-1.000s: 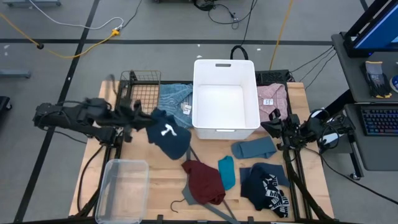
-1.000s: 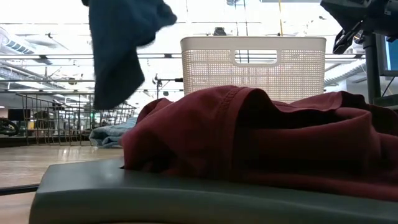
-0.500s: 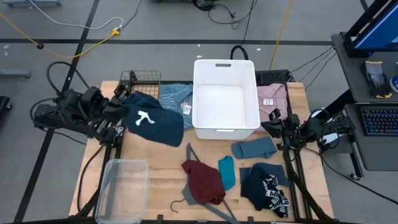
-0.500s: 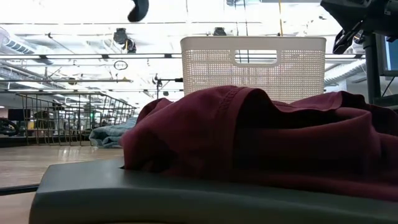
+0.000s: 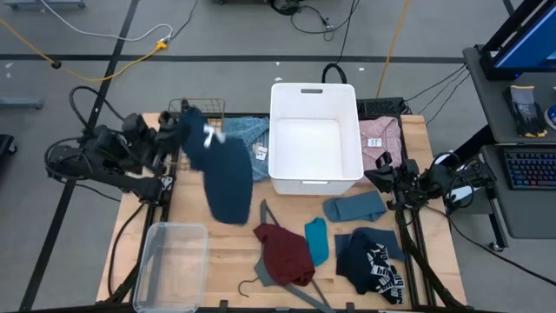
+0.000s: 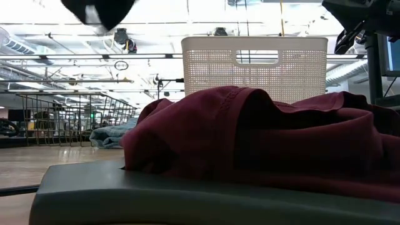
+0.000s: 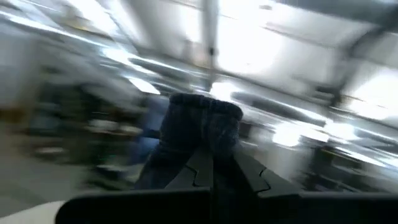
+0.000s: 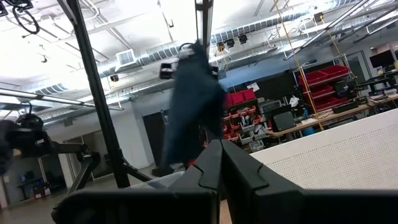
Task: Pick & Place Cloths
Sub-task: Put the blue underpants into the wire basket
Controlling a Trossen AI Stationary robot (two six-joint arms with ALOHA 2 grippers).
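Observation:
My left gripper (image 5: 176, 132) is raised over the table's far left part and shut on a navy cloth with a white mark (image 5: 224, 178). That cloth also shows at the top of the low view (image 6: 100, 12) and far off in the right wrist view (image 8: 193, 106). My right gripper (image 5: 383, 179) waits shut at the table's right side, beside the slate-blue cloth (image 5: 354, 207). Lying flat on the table are a maroon cloth (image 5: 282, 252), a teal one (image 5: 317, 241) and a navy printed one (image 5: 373, 261). Light-blue (image 5: 243, 135) and pink (image 5: 380, 135) cloths flank the basket. My left gripper pinches a bunched end of the navy cloth (image 7: 200, 121) between its two shut fingers (image 7: 211, 165); the cloth bulges past the fingertips. One layer or several, I cannot tell. The cloth is lifted clear of the table and trails from the gripper toward the near edge.
A white perforated basket (image 5: 315, 139) stands at the far middle. A clear plastic bin (image 5: 171, 265) sits at the near left corner. A wire rack (image 5: 195, 109) is at the far left, and a grey hanger (image 5: 269, 213) lies by the maroon cloth.
My left gripper has moved up and toward the table's far left, staying shut on the navy cloth. The cloth has risen almost out of the low view, spread out as it swung, and now trails long toward the near edge.

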